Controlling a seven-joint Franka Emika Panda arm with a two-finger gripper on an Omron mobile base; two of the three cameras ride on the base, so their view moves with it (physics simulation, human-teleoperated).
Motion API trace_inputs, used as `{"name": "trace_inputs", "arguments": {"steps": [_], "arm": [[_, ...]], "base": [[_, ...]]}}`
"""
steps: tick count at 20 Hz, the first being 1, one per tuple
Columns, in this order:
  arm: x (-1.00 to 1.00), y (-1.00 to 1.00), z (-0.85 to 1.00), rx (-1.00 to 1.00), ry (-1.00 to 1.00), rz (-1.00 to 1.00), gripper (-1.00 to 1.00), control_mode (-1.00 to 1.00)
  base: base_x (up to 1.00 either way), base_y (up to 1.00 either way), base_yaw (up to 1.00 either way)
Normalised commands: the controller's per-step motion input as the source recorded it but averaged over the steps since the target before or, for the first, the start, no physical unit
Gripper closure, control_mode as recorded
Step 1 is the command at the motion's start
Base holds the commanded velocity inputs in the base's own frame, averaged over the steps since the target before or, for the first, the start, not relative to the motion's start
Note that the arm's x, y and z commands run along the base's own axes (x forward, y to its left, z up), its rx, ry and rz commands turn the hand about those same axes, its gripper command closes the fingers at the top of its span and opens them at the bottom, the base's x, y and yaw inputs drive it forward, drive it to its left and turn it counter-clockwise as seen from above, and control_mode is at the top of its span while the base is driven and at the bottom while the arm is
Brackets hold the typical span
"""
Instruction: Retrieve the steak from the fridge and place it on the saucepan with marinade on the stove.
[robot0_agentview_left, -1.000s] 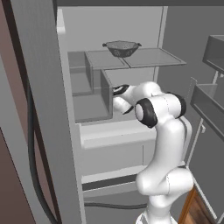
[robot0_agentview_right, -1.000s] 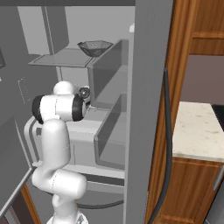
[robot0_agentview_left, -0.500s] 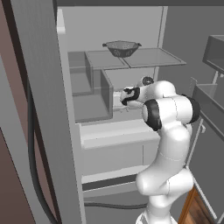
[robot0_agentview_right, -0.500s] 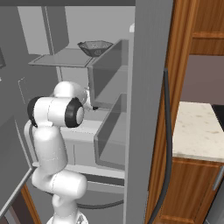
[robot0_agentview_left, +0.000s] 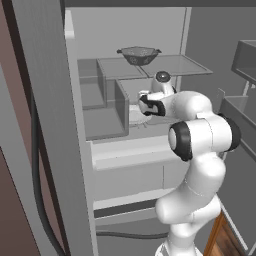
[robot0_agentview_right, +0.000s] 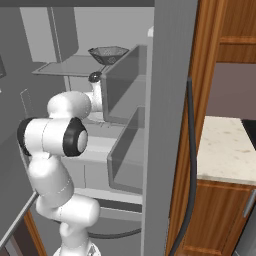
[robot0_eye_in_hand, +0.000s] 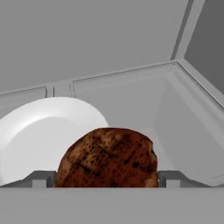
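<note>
The steak (robot0_eye_in_hand: 107, 155), a dark red-brown lump, is held lifted off a white plate (robot0_eye_in_hand: 39, 131) on a shelf inside the open fridge (robot0_agentview_left: 150, 145). My gripper (robot0_eye_in_hand: 107, 179) is closed on it, with one fingertip on each side of the steak and close against it. From the left base view the gripper (robot0_agentview_left: 143, 106) is reaching in over the plate (robot0_agentview_left: 134, 118) at mid-shelf height. The arm's forearm (robot0_agentview_right: 97, 97) hides the hand in the right base view. The saucepan and the stove are out of view.
A grey mesh colander (robot0_agentview_left: 139, 54) stands on the glass shelf above the hand. Grey bins (robot0_agentview_left: 102, 107) sit left of the plate. The fridge doors (robot0_agentview_left: 45, 125) (robot0_agentview_right: 170, 115) flank the arm. A wooden cabinet with a pale counter (robot0_agentview_right: 225, 145) stands to the right.
The elbow has swung slightly down and to the right in the left base view while the hand stayed at the plate. The jaws are closed on the steak.
</note>
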Motion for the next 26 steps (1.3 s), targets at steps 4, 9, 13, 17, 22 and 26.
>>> {"name": "trace_inputs", "arguments": {"steps": [4, 9, 13, 17, 22, 26], "arm": [[-0.67, 0.09, 0.09, 0.01, -0.12, -0.01, 1.0, -1.0], [-0.85, 0.04, 0.49, 0.06, -0.02, -0.03, 1.0, -1.0], [-0.76, 0.04, 0.91, 0.06, 0.13, -0.05, 1.0, -1.0], [-0.87, 0.14, 0.69, 0.03, 0.15, -0.04, 1.0, -1.0], [-0.92, 0.2, 0.14, 0.0, 0.13, -0.04, 1.0, -1.0], [-0.73, 0.08, -0.03, 0.03, 0.1, -0.01, 1.0, -1.0]], "base": [[0.0, 0.0, 0.0], [0.0, 0.0, 0.0], [0.0, 0.0, 0.0], [0.0, 0.0, 0.0], [0.0, 0.0, 0.0], [0.0, 0.0, 0.0]]}}
